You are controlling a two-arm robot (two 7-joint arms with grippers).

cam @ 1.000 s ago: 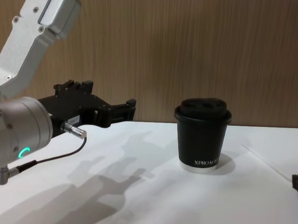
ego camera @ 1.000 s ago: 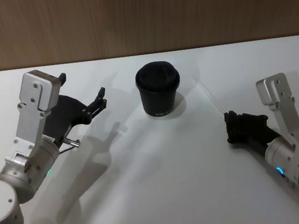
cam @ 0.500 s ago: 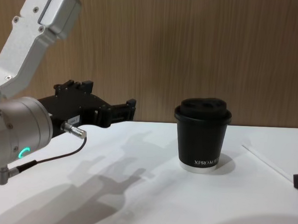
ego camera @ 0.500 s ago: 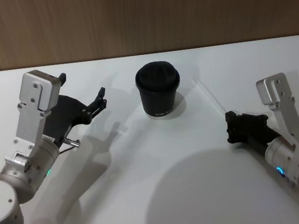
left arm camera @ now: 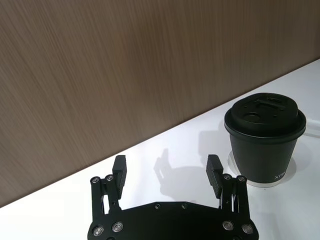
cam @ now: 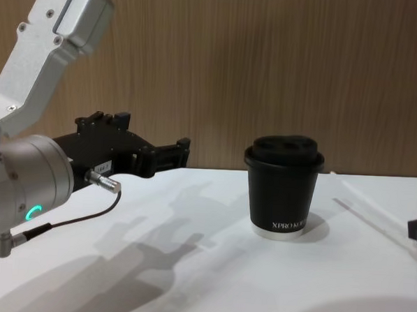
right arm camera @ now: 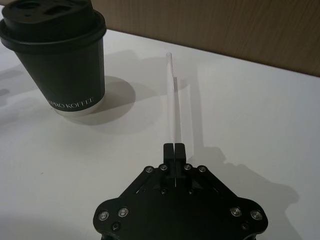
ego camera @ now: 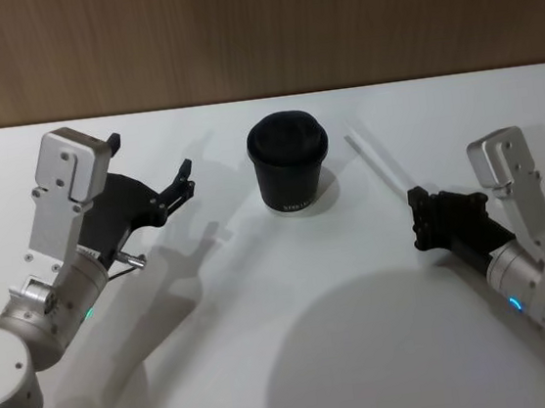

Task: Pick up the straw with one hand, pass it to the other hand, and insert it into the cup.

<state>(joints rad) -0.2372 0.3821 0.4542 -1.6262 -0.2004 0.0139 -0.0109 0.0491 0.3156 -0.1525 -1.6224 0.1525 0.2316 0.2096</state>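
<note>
The right gripper has its fingers pressed shut on the near end of the straw. Half a second ago that straw lay flat on the bench. Now its far end rides above the surface with a separate shadow under it, so I judge the pick-up is done. The gripper has also crept a little toward the cup, which stands lid on at the far middle of the bench. The straw slants away to the right of it, near but not touching.

My left gripper hasn't budged. It hovers to the left of the cup, well apart from the straw, fingers spread wide and holding nothing.

That leaves the hand-over as the next step. I'd need to bring the two grippers together and close the left fingers on the free length before releasing the right.
</note>
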